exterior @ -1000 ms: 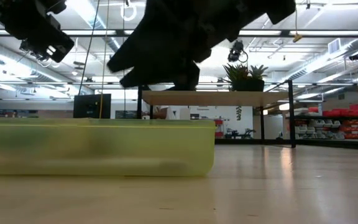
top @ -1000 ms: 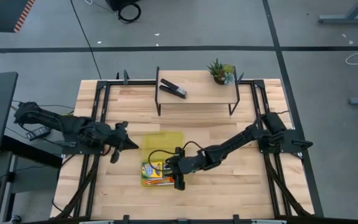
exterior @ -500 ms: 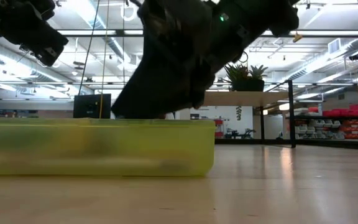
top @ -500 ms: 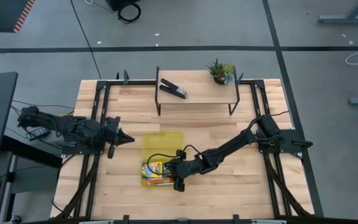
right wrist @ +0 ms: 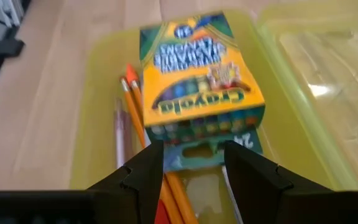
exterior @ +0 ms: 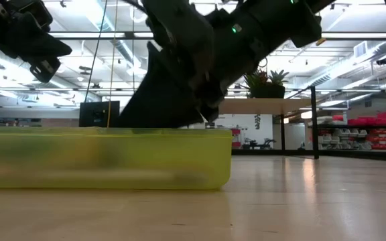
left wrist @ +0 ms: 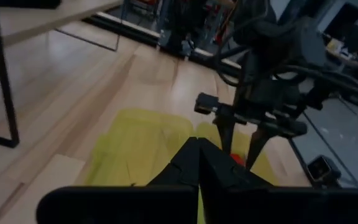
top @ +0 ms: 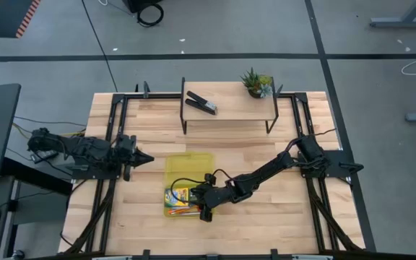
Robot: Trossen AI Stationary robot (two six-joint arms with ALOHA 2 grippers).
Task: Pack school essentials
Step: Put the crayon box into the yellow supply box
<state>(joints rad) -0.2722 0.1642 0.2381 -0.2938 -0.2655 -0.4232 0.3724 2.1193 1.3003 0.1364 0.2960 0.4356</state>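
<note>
Two dark fingers of the right hand stand parted with nothing between them, poised over the near end of the translucent yellow-green plastic bin that sits mid-tabletop. Just ahead of those fingertips, inside the bin, lies the green-and-yellow cardboard crayon box, flat on the bin floor and untouched by the hand; beside it lie the two thin orange pencils, running lengthwise along the bin's side wall. From above, the right hand hangs at the bin's near right corner, close to the rim, with bare light wooden tabletop open to its right and toward the near edge. Left of the bin, well apart from it, the left hand waits with its fingers pressed together, empty, pointing toward the bin. Farther back, a low wooden shelf on black legs carries a black stapler and a small potted plant.
</note>
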